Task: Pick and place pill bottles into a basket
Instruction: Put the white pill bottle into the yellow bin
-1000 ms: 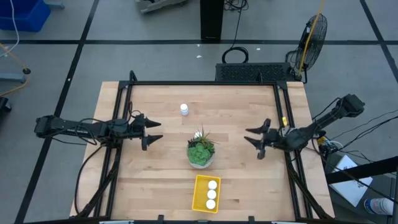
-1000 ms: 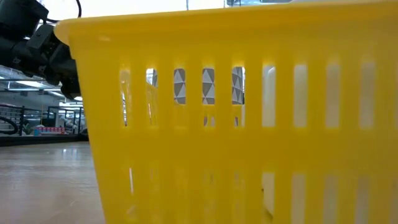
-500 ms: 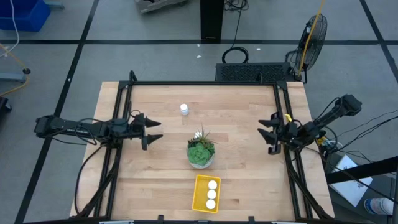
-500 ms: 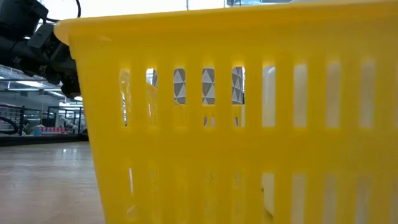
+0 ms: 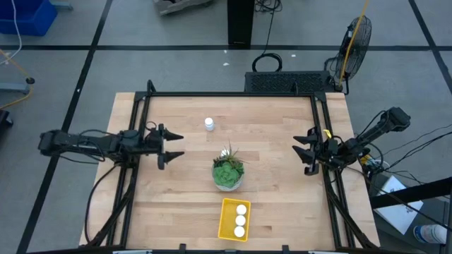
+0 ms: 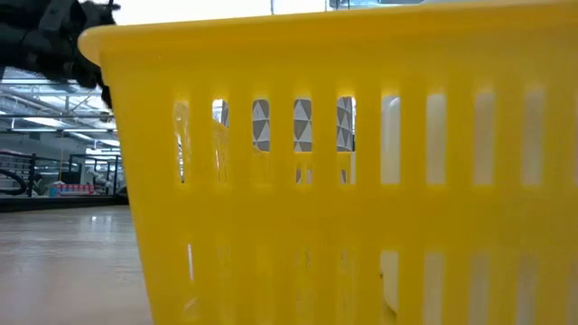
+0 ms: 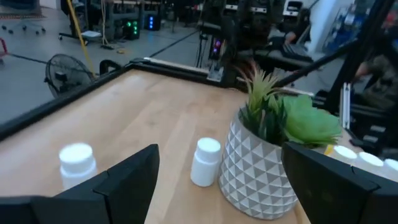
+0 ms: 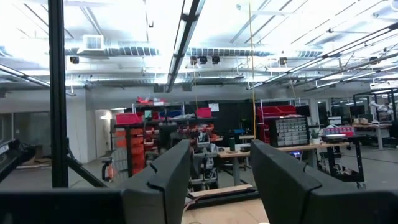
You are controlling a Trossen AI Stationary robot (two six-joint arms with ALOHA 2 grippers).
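Bottles tell the story differently from each camera. From overhead, three white pill bottles (image 5: 240,220) stand in a row inside the yellow basket (image 5: 226,222), which sits near the table (image 5: 282,204) edge at 6 o'clock from the potted plant (image 5: 228,173). A lone bottle (image 5: 209,124) stands well apart at 11 o'clock from the plant. The left wrist camera adds something the overhead one barely shows: another bottle (image 7: 205,162) upright just beside the white faceted pot, where the leaves from above nearly cover it. The table-level camera is almost filled by the basket's slotted wall, with a bottle's white side showing through the slots. The left gripper (image 5: 181,144) hovers at 9 o'clock from the plant, its arm stretched level from the table's left side. It points toward the plant with its jaws spread wide and nothing between them. The right gripper (image 5: 302,158) waits at 3 o'clock, close to the right rail, with its arm folded back off the table. Its fingers are also apart and empty, and its own camera looks out over the room rather than at the tabletop.
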